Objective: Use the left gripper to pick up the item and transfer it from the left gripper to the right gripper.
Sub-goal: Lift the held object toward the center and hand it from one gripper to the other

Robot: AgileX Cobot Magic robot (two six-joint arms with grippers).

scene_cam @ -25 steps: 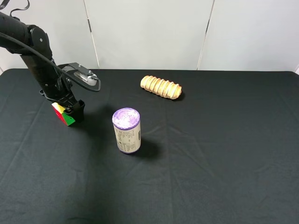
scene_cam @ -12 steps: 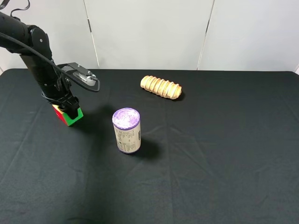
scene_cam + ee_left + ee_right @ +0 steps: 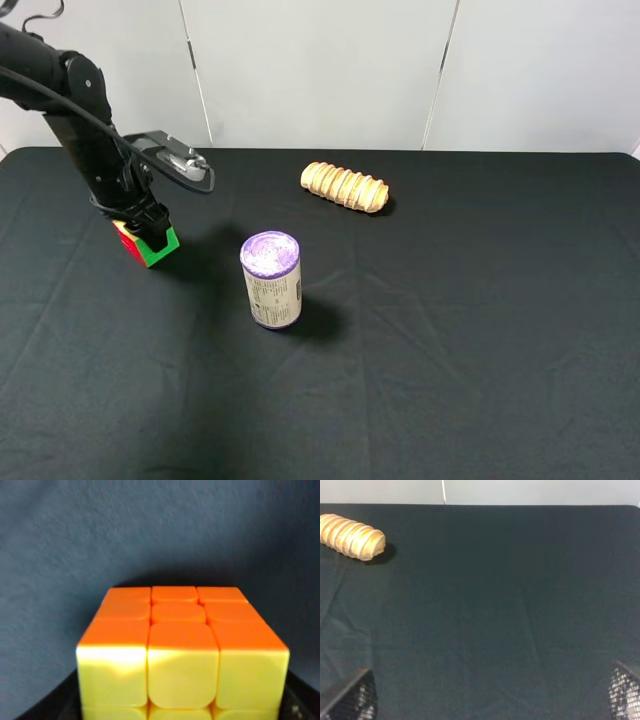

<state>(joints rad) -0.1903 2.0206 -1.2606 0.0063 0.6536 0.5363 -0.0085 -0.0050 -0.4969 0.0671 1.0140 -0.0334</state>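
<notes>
The puzzle cube (image 3: 152,248) sits at the left of the black cloth, showing red, green and yellow faces. My left gripper (image 3: 146,226) comes down on it from above, and its fingers close around the cube's sides. In the left wrist view the cube (image 3: 182,650) fills the frame with orange and yellow faces, held close between the dark fingers. The cube is at or just above the cloth. My right gripper (image 3: 487,695) is open and empty, with its fingertips (image 3: 350,697) spread wide over bare cloth. It is out of the exterior high view.
A purple-topped cylinder (image 3: 271,280) stands upright just right of the cube. A ridged tan roll (image 3: 345,187) lies at the back centre and also shows in the right wrist view (image 3: 352,536). The black cloth (image 3: 480,330) covers the table.
My left gripper stayed over the cube and closed on it. The cube shifted slightly right and turned. The cylinder and roll have not moved.
</notes>
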